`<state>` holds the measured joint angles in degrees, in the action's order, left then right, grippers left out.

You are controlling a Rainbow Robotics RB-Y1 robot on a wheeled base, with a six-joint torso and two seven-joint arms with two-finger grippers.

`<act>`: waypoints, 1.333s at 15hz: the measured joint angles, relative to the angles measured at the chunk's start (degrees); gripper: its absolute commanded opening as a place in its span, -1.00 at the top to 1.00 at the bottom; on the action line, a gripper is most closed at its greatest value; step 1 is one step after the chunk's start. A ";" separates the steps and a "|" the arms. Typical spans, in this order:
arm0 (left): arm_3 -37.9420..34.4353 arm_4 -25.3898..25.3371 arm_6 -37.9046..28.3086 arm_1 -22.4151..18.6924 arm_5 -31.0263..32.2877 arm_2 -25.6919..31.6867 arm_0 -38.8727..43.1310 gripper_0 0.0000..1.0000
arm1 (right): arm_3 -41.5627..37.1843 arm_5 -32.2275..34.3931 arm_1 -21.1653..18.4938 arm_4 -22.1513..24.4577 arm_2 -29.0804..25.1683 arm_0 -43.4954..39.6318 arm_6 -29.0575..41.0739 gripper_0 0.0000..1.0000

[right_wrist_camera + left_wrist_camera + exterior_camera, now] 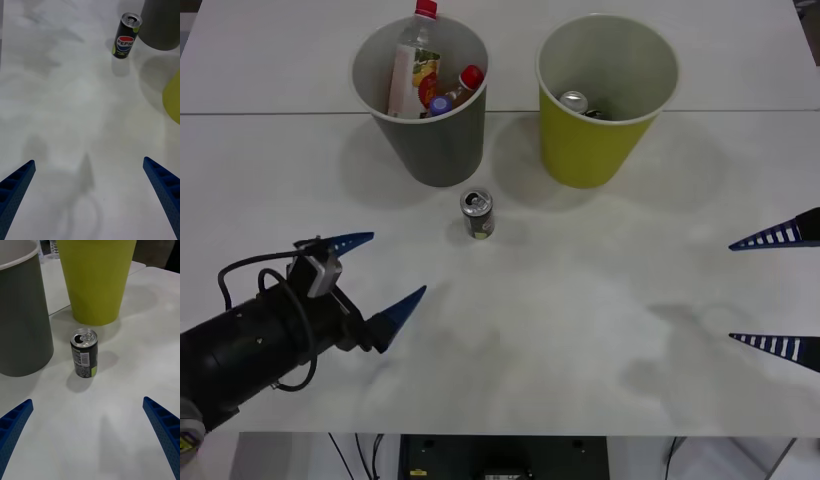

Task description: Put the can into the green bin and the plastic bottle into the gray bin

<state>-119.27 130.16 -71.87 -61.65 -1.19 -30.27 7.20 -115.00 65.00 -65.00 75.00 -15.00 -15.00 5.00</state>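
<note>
Nearest the robot, the left gripper (385, 275) is held low over the white table (580, 340) at the near left, its blue fingers spread wide with nothing between them. They are aimed toward the can (477, 214), which suggests the arm is lined up for an approach. At the far right edge, the right gripper (775, 290) is also spread wide and empty, well apart from everything, apparently waiting.

Farther out, near the table's middle, the can is seen standing upright on its base, alone, with its silver opened top facing up. In the left wrist view the can (84, 357) is centred between the open fingers but some way ahead. It is not yet touched.

Beyond the can, the two bins stand side by side. The gray bin (430, 140) is on the left and already holds plastic bottles (412, 70), so that half of the task looks done. The green bin (595, 140) is on the right, with a paler silver can (575, 100) lying inside. The dark can stands just in front of the gap between them.
</note>
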 measured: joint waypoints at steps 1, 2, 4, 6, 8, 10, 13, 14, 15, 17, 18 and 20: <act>3.26 0.58 -0.02 0.72 -4.05 -3.59 -2.49 -1.00 | -0.01 0.00 0.00 0.00 0.00 0.00 0.00 -1.00; 6.40 1.00 -0.06 1.57 -8.08 -7.24 -4.95 -1.00 | -0.01 0.00 0.00 0.00 0.00 0.00 0.00 -1.00; 10.92 1.24 -0.11 3.11 -13.25 -11.98 -8.31 -1.00 | -0.01 0.00 0.00 0.00 0.00 0.00 0.00 -1.00; 14.48 1.28 -0.08 5.31 -16.48 -14.88 -10.74 -1.00 | -0.01 0.00 0.00 0.00 0.00 0.00 0.00 -1.00; 17.43 1.48 -0.07 8.20 -17.98 -15.95 -12.21 -1.00 | -0.01 0.00 0.00 0.00 0.00 0.00 0.00 -1.00; 20.62 1.91 -0.07 11.15 -19.30 -17.06 -13.83 -1.00 | -0.01 0.00 0.00 0.00 0.00 0.00 0.00 -1.00; 25.01 2.13 -0.10 14.69 -21.77 -18.80 -16.06 -1.00 | -0.01 0.00 0.00 0.00 0.00 0.00 0.00 -1.00; 26.62 2.15 -0.11 15.95 -22.54 -19.25 -16.75 -1.00 | -0.01 0.00 0.00 0.00 0.00 0.00 0.00 -1.00; 27.97 2.23 -0.11 17.24 -22.93 -19.45 -17.28 -1.00 | -0.01 0.00 0.00 0.00 0.00 0.00 0.00 -1.00; 30.07 2.43 -0.11 19.34 -23.03 -19.48 -18.24 -1.00 | -0.01 0.00 0.00 0.00 0.00 0.00 0.00 -1.00; 31.41 2.57 -0.11 20.51 -23.14 -19.49 -18.90 -1.00 | -0.01 0.00 0.00 0.00 0.00 0.00 0.00 -1.00; 34.62 2.79 -0.11 22.87 -23.64 -19.49 -20.56 -1.00 | -0.01 0.00 0.00 0.00 0.00 0.00 0.00 -1.00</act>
<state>-84.65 132.95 -71.98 -38.78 -24.83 -49.75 -13.36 -115.00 65.00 -65.00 75.00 -15.00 -15.00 5.00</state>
